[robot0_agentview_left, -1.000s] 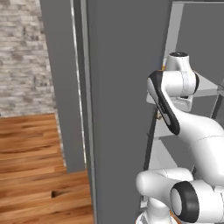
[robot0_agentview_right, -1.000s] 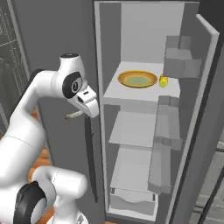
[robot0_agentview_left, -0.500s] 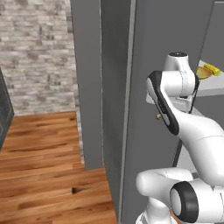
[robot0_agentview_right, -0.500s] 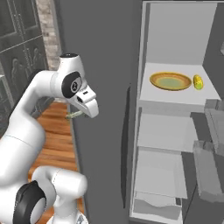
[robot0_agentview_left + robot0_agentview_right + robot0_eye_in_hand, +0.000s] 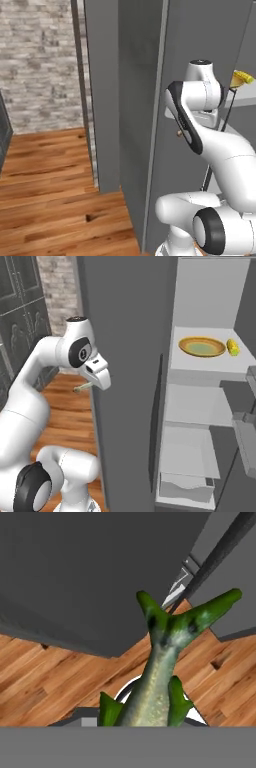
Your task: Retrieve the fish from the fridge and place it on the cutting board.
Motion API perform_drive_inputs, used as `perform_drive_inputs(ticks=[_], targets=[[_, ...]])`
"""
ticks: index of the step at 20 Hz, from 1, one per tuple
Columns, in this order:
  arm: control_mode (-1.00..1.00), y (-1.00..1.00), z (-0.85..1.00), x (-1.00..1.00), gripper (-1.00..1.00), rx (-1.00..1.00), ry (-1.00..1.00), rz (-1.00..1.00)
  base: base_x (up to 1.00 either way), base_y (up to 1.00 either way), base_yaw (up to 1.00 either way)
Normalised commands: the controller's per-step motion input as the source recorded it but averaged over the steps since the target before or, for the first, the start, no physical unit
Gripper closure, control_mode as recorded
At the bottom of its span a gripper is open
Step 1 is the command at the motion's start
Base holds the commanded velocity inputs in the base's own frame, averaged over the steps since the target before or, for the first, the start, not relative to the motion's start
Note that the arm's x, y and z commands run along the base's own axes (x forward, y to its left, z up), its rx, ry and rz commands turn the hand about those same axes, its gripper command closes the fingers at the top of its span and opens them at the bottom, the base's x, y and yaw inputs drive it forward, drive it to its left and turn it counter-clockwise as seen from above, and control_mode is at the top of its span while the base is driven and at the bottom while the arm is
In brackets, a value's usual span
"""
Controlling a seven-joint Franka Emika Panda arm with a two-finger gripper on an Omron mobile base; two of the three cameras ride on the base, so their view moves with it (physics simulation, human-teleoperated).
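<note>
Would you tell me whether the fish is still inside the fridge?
Out: the fish hangs over wooden floor, outside the fridge.

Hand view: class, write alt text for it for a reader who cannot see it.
A slender greenish fish juts up from the bottom edge, its forked tail spread at the top. Behind it are dark grey fridge panels and a wooden floor.

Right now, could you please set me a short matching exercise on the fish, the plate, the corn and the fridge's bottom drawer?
Things:
1. fish
2. plate
3. corn
4. bottom drawer

Descriptions:
A. small, yellow, beside the plate
B. pale grey, lowest in the fridge
C. green, forked tail, in the gripper
D. round, yellowish, on the upper shelf

Pairs: 1-C, 2-D, 3-A, 4-B
</note>
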Motion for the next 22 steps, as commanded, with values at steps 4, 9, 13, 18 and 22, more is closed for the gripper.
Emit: perform_drive_inputs(ticks=[4, 9, 13, 18, 22], targets=[[1.0, 0.0, 0.0, 0.0, 1.0, 0.0, 0.0, 0.0, -0.26, 0.09, -0.39], [1.0, 0.0, 0.0, 0.0, 1.0, 0.0, 0.0, 0.0, -0.37, 0.18, -0.65], [1.0, 0.0, 0.0, 0.0, 1.0, 0.0, 0.0, 0.0, -0.39, 0.03, -0.78], [1.0, 0.0, 0.0, 0.0, 1.0, 0.0, 0.0, 0.0, -0.24, 0.09, -0.81], [1.0, 0.0, 0.0, 0.0, 1.0, 0.0, 0.0, 0.0, -0.36, 0.28, -0.74]])
